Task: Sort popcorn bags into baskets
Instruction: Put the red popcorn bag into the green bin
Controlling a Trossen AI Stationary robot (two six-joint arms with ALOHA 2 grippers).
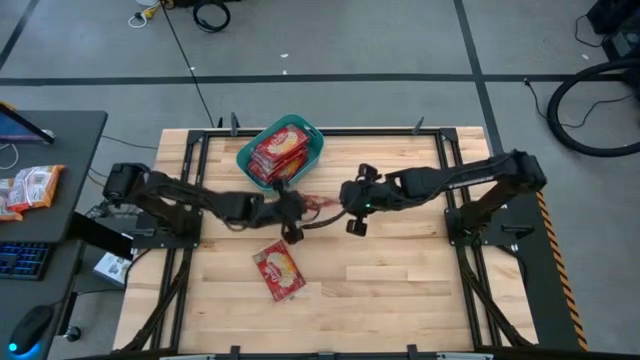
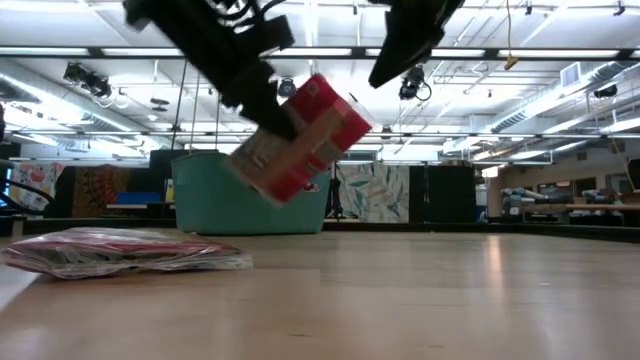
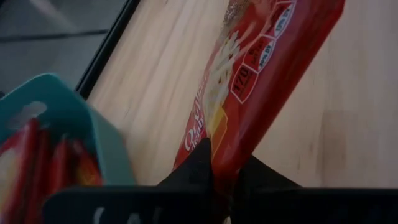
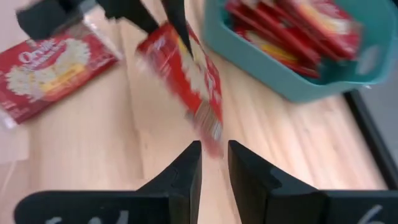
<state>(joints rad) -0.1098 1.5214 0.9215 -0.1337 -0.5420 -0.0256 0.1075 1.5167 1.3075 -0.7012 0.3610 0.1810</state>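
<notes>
A teal basket point(image 1: 305, 132) stands at the table's far middle with several red popcorn bags point(image 1: 277, 152) in it; it also shows in the low view point(image 2: 205, 205). Another bag point(image 1: 279, 271) lies flat on the wood nearer me. My left gripper point(image 1: 292, 210) is shut on one bag point(image 1: 318, 203), which is up in the air, tilted point(image 2: 300, 140). My right gripper point(image 4: 214, 152) is open by a narrow gap. Its tips stand at that bag's free end point(image 4: 211, 130), and I cannot tell whether they touch it. My left gripper pinches the red bag between its two fingers at one short edge point(image 3: 225, 171). The fingers come slanting down from the table's left. The bag is lifted clear of the table, and its flat body point(image 2: 300, 140) stretches away toward my right gripper, tilted.
A black metal frame point(image 1: 190, 160) runs along the table's edges and under both arm bases. A dark desk point(image 1: 60, 150) to the left carries orange-and-white snack packets point(image 1: 30, 187) and a keyboard. Bare wood point(image 1: 400, 280) lies right of the loose bag.
</notes>
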